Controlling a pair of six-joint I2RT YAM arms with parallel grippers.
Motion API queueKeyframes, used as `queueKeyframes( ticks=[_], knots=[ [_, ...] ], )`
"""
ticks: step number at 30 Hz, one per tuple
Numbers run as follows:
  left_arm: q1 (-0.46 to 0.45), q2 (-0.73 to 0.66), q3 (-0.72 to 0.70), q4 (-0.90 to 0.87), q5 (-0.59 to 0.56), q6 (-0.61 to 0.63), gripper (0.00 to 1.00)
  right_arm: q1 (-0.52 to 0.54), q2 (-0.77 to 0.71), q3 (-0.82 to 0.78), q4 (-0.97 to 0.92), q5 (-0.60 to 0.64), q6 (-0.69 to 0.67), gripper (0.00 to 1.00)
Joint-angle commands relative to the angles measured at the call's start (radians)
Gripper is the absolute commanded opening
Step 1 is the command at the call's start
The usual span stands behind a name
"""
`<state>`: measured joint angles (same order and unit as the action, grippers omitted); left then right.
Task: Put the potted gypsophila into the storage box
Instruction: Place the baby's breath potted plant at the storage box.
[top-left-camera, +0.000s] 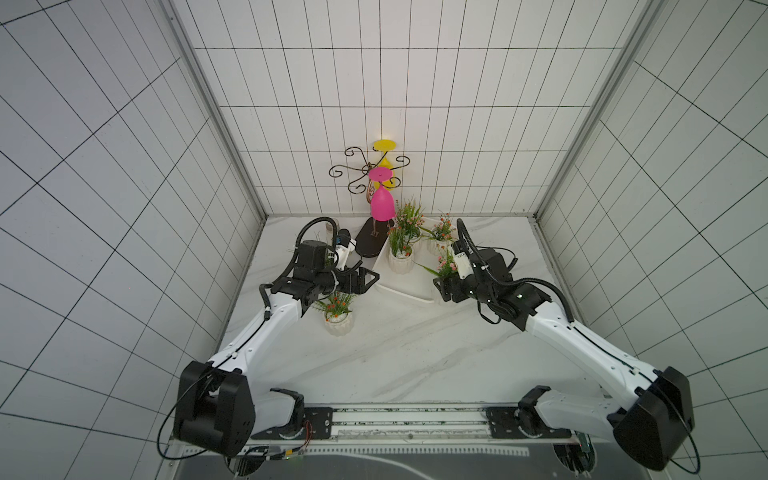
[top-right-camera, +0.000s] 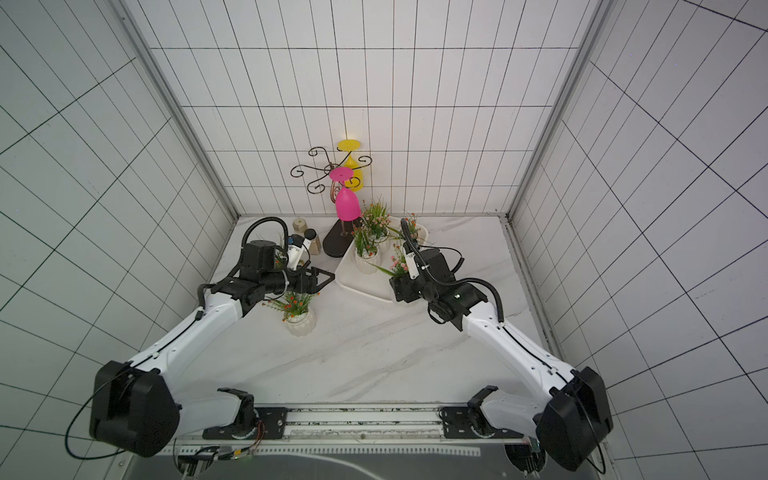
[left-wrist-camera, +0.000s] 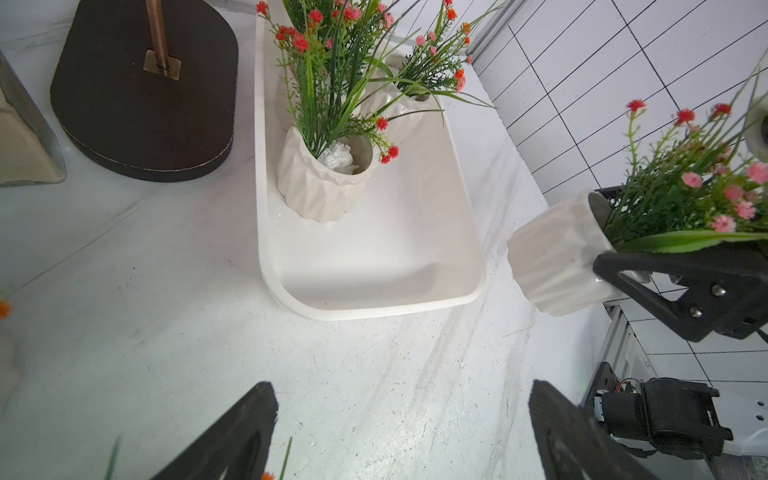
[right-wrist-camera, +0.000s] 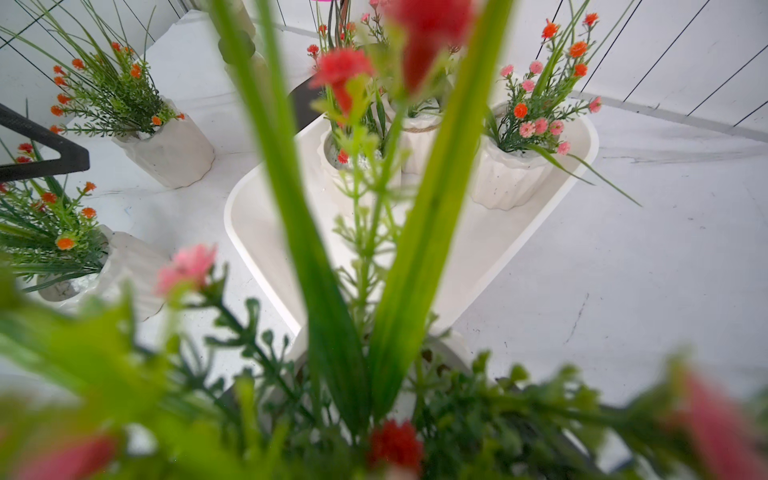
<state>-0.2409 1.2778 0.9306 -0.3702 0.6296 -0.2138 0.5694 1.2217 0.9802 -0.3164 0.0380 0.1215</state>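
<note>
While a pot of orange flowers (top-left-camera: 338, 322) is standing on the table (top-left-camera: 415, 365) nearest the robot, the left claw (top-left-camera: 368, 279) is hovering just beyond it, wide open and empty, beside the box (left-wrist-camera: 374, 309). Across from it, the right claw (top-left-camera: 444, 289) is gripping a flower pot (left-wrist-camera: 552, 257) by its rim. This pot is hanging tilted just outside the box's near corner, not yet over it. Farther back, other pots (left-wrist-camera: 320, 187) are sitting in the far half of the box, leaving the near half bare.

Likely risks: the tilted pot may be slipping in a shallow rim grip. Carried too low, its base could catch the box's rim and shove the box. Its long leaves could tangle with the plants inside and tip them. Beyond the box, a glass stand (top-left-camera: 374, 243) is standing close by, within reach of a wide swing.
</note>
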Motion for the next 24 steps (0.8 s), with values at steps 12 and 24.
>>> queueKeyframes(
  ticks=[12,24],
  knots=[
    [0.009,-0.007,-0.013,0.024,0.019,-0.001,0.94,-0.088,0.177,0.253,0.160,-0.063,-0.068,0.78],
    [0.018,-0.008,-0.016,0.026,0.021,-0.002,0.94,-0.103,0.346,0.402,0.187,-0.066,-0.114,0.77]
  ],
)
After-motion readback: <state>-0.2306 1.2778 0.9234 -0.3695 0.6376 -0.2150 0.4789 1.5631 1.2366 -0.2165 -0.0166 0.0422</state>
